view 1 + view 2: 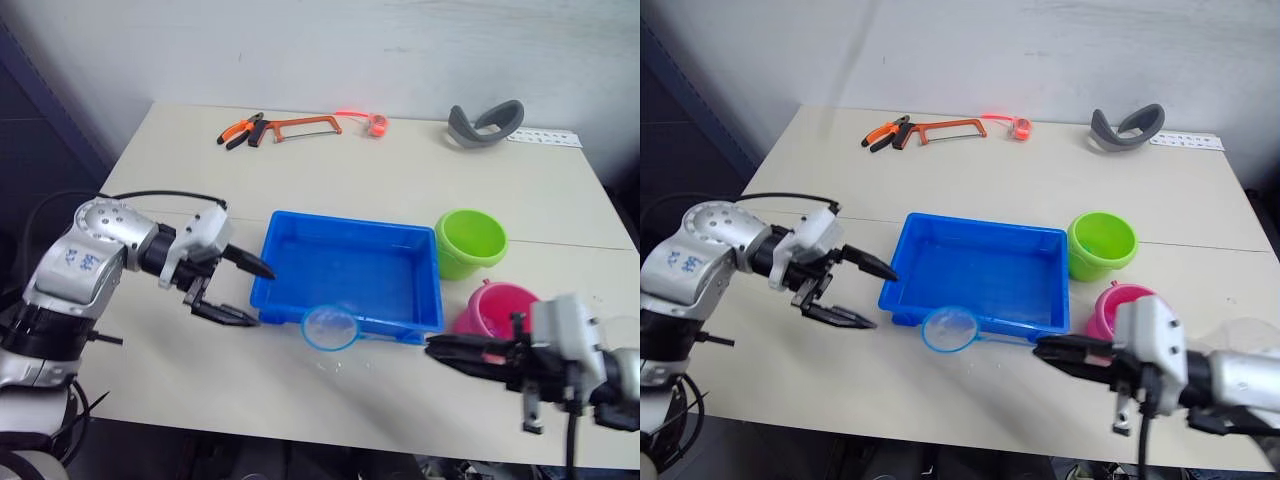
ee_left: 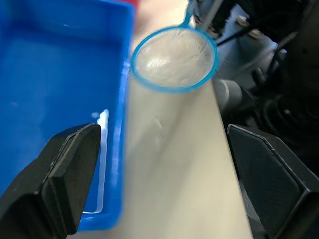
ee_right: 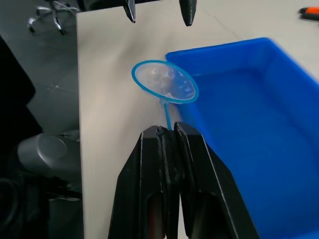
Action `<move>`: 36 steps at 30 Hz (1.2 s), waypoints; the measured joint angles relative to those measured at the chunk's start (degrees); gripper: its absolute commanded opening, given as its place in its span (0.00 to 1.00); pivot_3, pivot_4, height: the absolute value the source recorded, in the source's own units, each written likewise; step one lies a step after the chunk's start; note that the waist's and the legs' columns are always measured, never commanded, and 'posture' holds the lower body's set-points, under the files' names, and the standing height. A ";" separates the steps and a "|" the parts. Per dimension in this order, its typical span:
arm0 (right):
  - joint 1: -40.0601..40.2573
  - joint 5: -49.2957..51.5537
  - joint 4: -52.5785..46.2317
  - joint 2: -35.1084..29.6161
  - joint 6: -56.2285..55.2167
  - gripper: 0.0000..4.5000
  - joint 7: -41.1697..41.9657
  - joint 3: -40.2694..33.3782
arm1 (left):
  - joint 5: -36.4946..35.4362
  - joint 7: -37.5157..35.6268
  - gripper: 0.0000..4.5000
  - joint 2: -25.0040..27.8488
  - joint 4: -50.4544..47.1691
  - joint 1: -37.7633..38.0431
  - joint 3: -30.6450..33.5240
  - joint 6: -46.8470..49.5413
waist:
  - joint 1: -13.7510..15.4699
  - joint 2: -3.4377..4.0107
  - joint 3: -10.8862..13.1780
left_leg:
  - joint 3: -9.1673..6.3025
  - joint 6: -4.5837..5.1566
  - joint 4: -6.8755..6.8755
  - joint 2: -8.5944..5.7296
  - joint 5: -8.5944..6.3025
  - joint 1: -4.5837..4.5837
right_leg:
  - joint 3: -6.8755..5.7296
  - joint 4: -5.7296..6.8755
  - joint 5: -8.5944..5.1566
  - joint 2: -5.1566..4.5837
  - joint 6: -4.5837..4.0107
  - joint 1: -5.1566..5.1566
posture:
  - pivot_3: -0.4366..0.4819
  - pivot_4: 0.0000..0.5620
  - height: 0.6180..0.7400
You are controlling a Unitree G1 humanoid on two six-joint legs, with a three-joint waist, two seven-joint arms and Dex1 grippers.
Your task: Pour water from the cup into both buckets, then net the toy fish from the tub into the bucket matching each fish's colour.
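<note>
The blue tub [image 1: 290,240] sits mid-table with a little water in it; the toy fish are out of view. To its right stand the green bucket [image 1: 470,240] and, nearer, the pink bucket [image 1: 490,308]. My right gripper [image 1: 440,348] is shut on the thin handle of the net [image 1: 330,328]. The net's light-blue hoop [image 3: 164,82] hangs just outside the tub's near rim, over the table. My left gripper [image 1: 262,295] is open beside the tub's left wall, holding nothing. A faint clear rim, probably the cup [image 1: 1250,330], shows behind my right arm.
Along the far edge of the table lie orange-handled pliers [image 1: 240,131], a hacksaw [image 1: 305,125], a small orange item [image 1: 377,124], a grey curved band [image 1: 484,124] and a white strip [image 1: 545,138]. A few water drops [image 1: 335,365] lie on the table under the hoop.
</note>
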 measured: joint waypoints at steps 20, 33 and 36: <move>-0.69 -38.96 18.83 5.63 -30.14 0.89 2.09 21.01 | -1.42 0.08 1.00 1.91 -4.38 3.59 0.16 -2.18 | -0.27 0.03 0.01 | 0.03 -0.04 -0.01 -0.01 0.02 0.06 | -0.01 0.10 -0.02 0.01 -0.04 -0.02 | 0.48 0.27 1.00; 23.79 0.53 10.74 6.86 4.44 0.99 5.58 -43.44 | -0.99 1.81 1.00 -1.98 24.46 -6.51 5.57 1.27 | 1.08 -0.06 -0.04 | 0.08 0.06 -0.10 -0.08 -0.03 0.14 | -0.03 0.00 -0.02 0.00 -0.04 0.06 | 0.48 0.27 1.00; 25.53 -1.81 16.29 6.98 4.90 0.99 8.09 -47.72 | 3.03 3.15 1.00 -3.71 31.38 -7.10 5.57 -3.88 | 0.91 -0.06 -0.04 | 0.18 0.07 -0.19 -0.06 -0.04 0.12 | -0.02 -0.04 -0.02 0.02 -0.04 -0.04 | 0.48 0.27 1.00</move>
